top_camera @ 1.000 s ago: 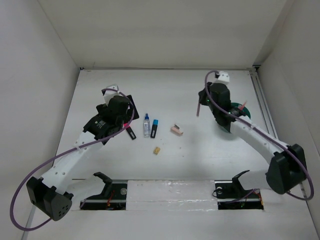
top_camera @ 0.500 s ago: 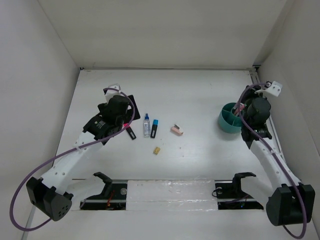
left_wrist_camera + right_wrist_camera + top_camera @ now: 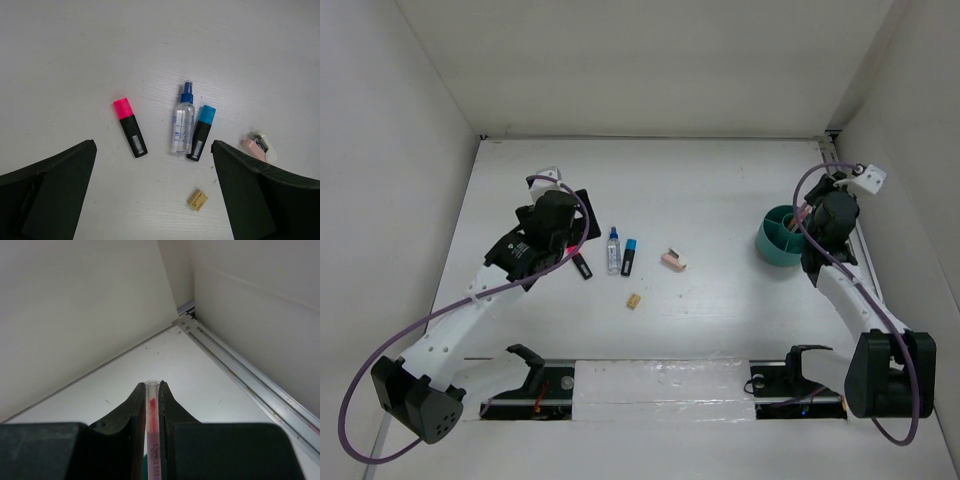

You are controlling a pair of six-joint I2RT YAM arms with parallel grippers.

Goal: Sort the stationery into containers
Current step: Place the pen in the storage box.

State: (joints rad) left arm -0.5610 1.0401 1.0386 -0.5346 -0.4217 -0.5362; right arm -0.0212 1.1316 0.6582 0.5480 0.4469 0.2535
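Observation:
My right gripper is shut on a thin salmon pencil with a clear cap, holding it upright at the right rim of the teal cup; it also shows in the top view. My left gripper is open and empty above the table; in the top view it hangs left of the row. Under it lie a pink-capped marker, a clear blue-capped bottle, a blue-capped marker, a tan piece and a pink block.
White walls enclose the table on three sides. A metal rail runs along the right edge just behind the cup. The arm bases and mounts sit along the near edge.
My right arm has swung from over the table left of the cup to its right side, carrying the pencil, then settled closer to the rim. The left arm has barely moved.

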